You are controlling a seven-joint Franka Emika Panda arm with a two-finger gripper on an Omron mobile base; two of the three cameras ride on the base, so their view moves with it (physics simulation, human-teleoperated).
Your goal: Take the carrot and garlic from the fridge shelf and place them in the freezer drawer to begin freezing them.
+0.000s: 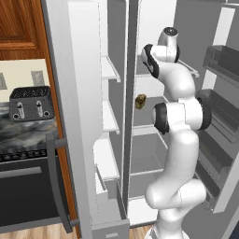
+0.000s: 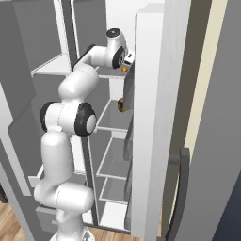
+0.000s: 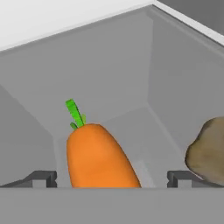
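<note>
The carrot (image 3: 98, 157) lies on the fridge shelf (image 3: 144, 131) between the finger tips — the garlic (image 3: 208, 153) just to its right.

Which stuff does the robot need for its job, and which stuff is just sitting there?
For the job:
carrot
garlic
fridge shelf
freezer drawer
open gripper, carrot between its tips

Just there:
boxy brown item
toaster
oven

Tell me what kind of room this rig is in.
A kitchen, most likely, and a rendered one: an open fridge with shelves, a toaster on a marbled counter, and an oven below it. A carrot lies inside the fridge.
</note>
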